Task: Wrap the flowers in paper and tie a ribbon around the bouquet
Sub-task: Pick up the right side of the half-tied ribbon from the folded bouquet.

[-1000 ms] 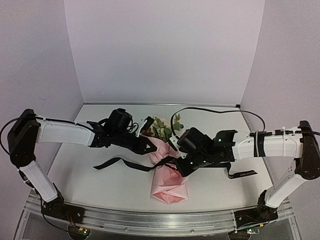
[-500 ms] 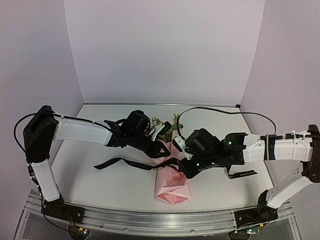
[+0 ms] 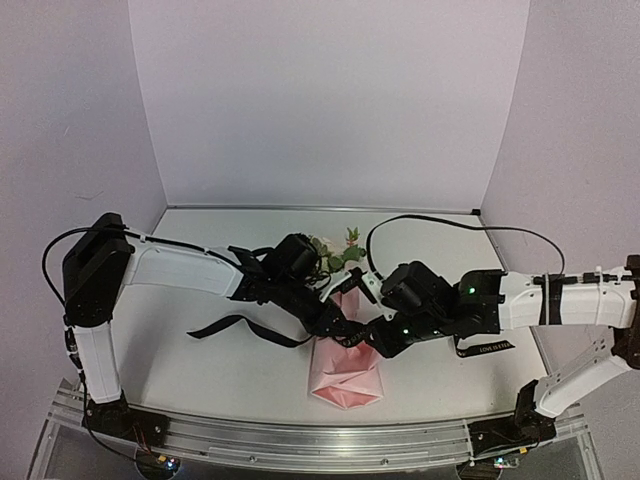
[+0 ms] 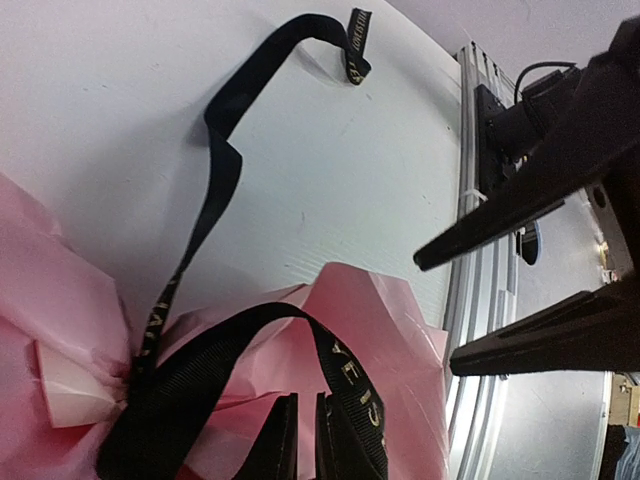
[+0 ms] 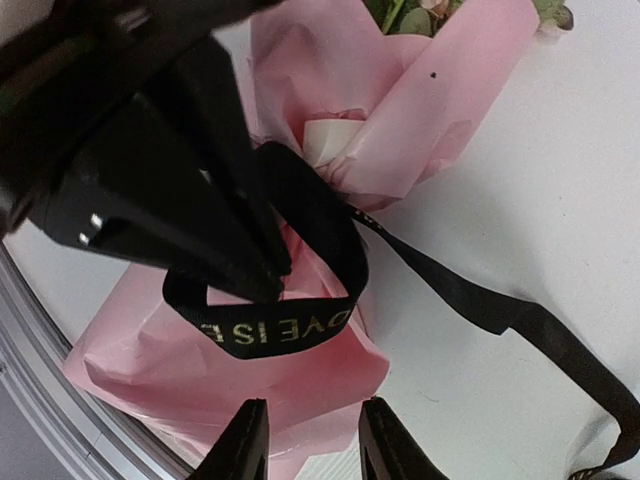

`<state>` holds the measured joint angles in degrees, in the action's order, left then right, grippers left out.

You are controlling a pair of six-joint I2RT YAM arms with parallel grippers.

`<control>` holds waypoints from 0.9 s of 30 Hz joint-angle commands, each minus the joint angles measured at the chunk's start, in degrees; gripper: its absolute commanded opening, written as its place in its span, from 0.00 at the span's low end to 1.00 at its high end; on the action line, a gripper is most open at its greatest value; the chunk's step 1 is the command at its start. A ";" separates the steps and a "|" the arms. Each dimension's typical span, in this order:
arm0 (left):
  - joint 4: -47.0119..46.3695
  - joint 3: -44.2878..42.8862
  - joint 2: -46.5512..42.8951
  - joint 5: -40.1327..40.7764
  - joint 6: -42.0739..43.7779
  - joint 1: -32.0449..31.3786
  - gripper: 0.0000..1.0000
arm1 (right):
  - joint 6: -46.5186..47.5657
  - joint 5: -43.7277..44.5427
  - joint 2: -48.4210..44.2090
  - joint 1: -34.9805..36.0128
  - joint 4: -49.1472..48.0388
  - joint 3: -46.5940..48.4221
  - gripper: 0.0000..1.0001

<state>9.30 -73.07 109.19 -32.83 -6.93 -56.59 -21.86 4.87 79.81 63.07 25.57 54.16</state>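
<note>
- The room is plain, with pale purple walls (image 3: 330, 100) and a white desk (image 3: 180, 370) (nothing fancy).
- The bouquet (image 3: 345, 375) lies in the middle of the desk, between my two arms.
- Pink paper (image 5: 430, 90) is wrapped round the stems. The flowers (image 3: 335, 255) peek out at the far end.
- The ribbon (image 4: 225, 150) is black with small letters. It goes round the thin middle of the paper.
- There the ribbon stands up in a loop (image 5: 275, 325). One end trails off on the desk to my left and the other to my right.
- My left fingers (image 4: 283, 445) are almost shut and poke into the loop. I cannot tell if they really pinch the ribbon or only hook it.
- My right fingers (image 5: 243, 445) are apart with nothing between them. They hang just beside the loop, over the wide end of the paper.
- I think the wrapping is done and I am at the tying part. The loop looks loose, so the knot is not tight yet.
- To do this well, my left fingers should stop the loop from slipping off.
- My right fingers should close on the flat of the ribbon, not on the paper (it is thin and may tear).
- Then I should pull slowly, out to both sides at once. That way the bouquet does not slide and the flowers do not get squashed.
</note>
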 commanded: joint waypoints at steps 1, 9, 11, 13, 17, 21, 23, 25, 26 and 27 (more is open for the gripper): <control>1.70 -3.10 0.50 -1.92 2.17 -0.66 0.07 | -4.35 8.07 -4.09 0.13 6.07 -0.35 0.42; 3.55 -5.79 0.98 -4.45 3.40 -1.47 0.08 | -15.33 12.42 -7.72 -9.72 20.29 -1.57 0.53; 5.49 -7.73 2.17 -4.63 4.42 -2.12 0.08 | -18.34 10.89 -8.85 -14.04 20.88 -4.30 0.56; 7.32 -9.15 3.25 -4.96 5.22 -2.67 0.08 | -19.16 11.58 -10.07 -17.29 20.97 -6.41 0.59; 9.13 -10.66 4.61 -6.15 5.97 -3.07 0.08 | -17.88 11.11 -10.08 -21.85 20.94 -8.28 0.63; 11.12 -12.19 5.81 -7.94 6.76 -3.61 0.08 | -15.50 7.84 -7.11 -25.51 19.61 -8.07 0.62; 12.09 -13.20 6.63 -8.33 6.84 -3.95 0.08 | -15.49 6.07 -4.88 -27.28 19.49 -7.58 0.61; 12.95 -14.03 7.24 -8.60 6.84 -4.22 0.08 | -15.76 5.12 -3.08 -28.30 18.90 -7.60 0.60; 13.11 -14.32 7.43 -8.66 6.84 -4.31 0.08 | -15.93 4.96 -2.35 -28.64 18.35 -7.87 0.60; 13.18 -14.53 7.52 -8.80 6.84 -4.40 0.08 | -16.11 4.51 -1.59 -29.06 17.71 -8.08 0.60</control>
<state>20.55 -83.84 116.10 -39.54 -1.38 -60.39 -37.72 11.53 75.40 35.61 44.78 45.84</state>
